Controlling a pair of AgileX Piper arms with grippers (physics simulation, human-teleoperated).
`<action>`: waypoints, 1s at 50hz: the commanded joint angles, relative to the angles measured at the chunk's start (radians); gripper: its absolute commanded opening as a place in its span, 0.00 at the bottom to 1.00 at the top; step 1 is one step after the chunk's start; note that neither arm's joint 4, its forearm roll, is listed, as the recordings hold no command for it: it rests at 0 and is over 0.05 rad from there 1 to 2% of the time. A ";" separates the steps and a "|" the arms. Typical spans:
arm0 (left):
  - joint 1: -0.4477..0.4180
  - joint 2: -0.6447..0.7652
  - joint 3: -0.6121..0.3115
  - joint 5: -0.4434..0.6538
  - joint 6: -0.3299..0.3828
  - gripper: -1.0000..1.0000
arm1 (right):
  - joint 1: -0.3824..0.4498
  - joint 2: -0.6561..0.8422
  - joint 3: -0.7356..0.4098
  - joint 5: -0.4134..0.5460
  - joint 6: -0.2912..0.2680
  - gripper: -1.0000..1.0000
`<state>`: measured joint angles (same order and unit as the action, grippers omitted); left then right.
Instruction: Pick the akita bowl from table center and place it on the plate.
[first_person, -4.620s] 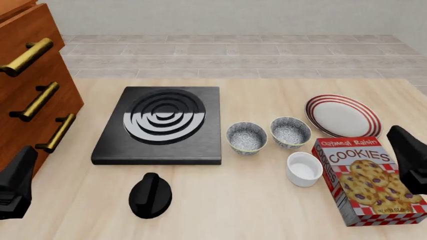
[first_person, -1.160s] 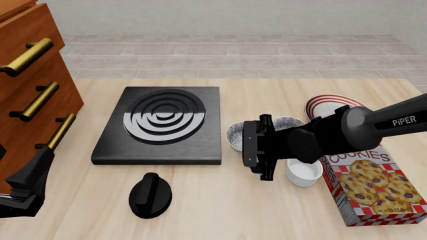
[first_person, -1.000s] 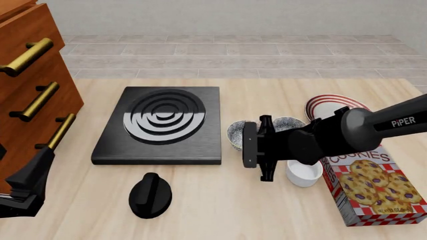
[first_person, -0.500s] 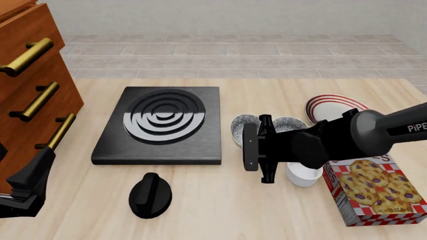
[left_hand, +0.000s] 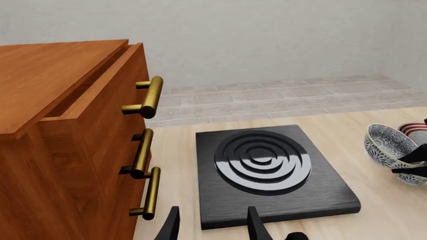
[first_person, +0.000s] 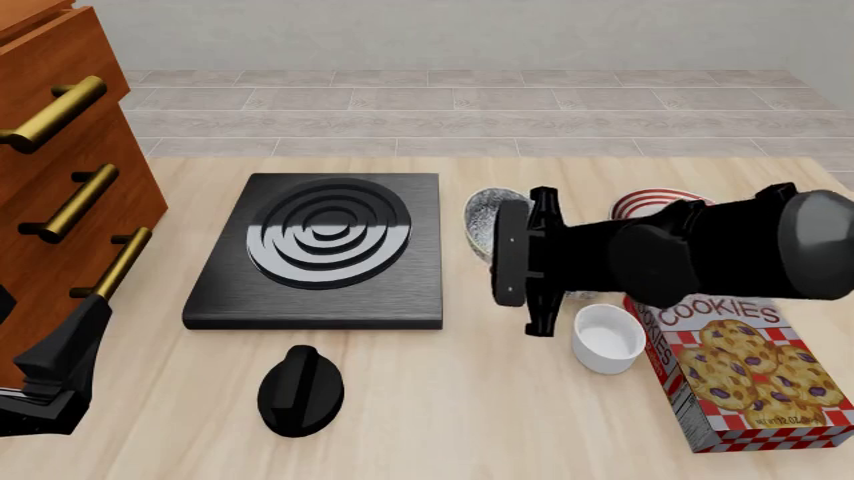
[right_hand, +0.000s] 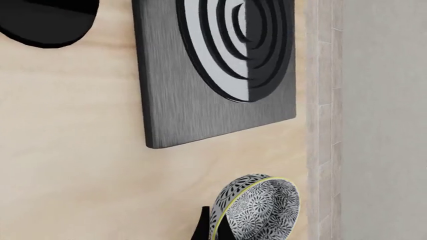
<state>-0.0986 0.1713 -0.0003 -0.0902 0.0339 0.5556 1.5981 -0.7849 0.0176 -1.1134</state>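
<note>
Bowl (first_person: 489, 222) is already picked up: it is held at its rim by the right gripper (first_person: 531, 262) and hangs tipped on its side above the table, just beside the stove (first_person: 324, 250), on the stove's right. In the right wrist view the bowl (right_hand: 257, 209) is seen with a dark finger pressed on its edge, so the fingers are closed on it. In the left wrist view the same bowl (left_hand: 389, 146) is seen lifted, past the stove's right edge.

The plate (first_person: 657, 203) is mostly hidden behind the right arm; only a bit of its red-ringed rim can be seen, further right from the stove than the bowl. Nothing can be seen on it, but most of it is covered.

So the pick is judged done. The carry to the plate and the setting down are judged still left to do.

The left gripper (left_hand: 212, 226) is parked near the front of the stove, by the drawers (first_person: 60, 180). Its fingers are spread apart and nothing is held.
</note>
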 joint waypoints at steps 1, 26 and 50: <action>-0.001 -0.003 0.000 0.002 -0.001 1.00 | -0.016 -0.075 -0.050 0.073 0.062 0.00; -0.003 -0.011 0.000 0.011 -0.001 1.00 | -0.299 -0.083 -0.246 0.236 0.302 0.00; -0.002 -0.003 0.000 0.007 -0.011 1.00 | -0.476 0.020 -0.229 0.178 0.373 0.00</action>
<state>-0.0997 0.1645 -0.0003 -0.0818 0.0257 0.1482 1.5825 -1.0307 0.2411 -0.7572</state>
